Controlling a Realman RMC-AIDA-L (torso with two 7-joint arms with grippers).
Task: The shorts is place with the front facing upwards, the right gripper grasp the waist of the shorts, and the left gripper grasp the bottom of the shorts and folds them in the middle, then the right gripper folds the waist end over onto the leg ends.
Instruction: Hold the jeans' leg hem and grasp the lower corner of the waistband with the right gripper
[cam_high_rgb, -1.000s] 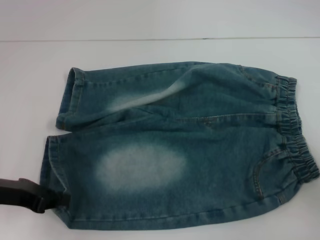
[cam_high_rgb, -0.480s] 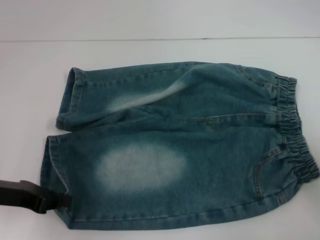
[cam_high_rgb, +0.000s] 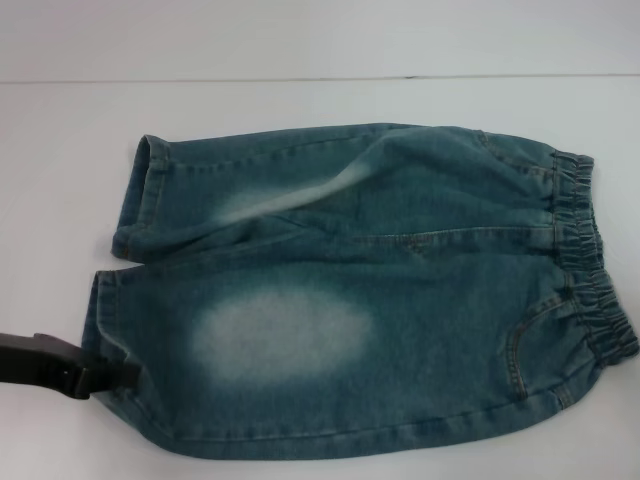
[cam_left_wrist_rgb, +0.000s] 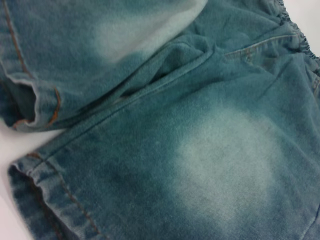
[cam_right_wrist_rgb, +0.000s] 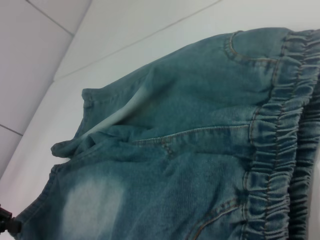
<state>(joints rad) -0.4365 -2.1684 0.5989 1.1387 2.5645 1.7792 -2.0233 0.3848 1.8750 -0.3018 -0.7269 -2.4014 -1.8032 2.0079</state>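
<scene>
Handling soft, limp denim shorts (cam_high_rgb: 350, 300) | left hand (cam_high_rgb: 100, 378) at near leg hem, grip state: holding | take elastic waistband (cam_high_rgb: 590, 270) with the unseen right hand.

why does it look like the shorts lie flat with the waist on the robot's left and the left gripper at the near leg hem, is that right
Not quite. The shorts lie flat, but the elastic waist is on the robot's right, not its left; the leg hems point left. The head view shows this. The left gripper is indeed at the near leg hem.
</scene>
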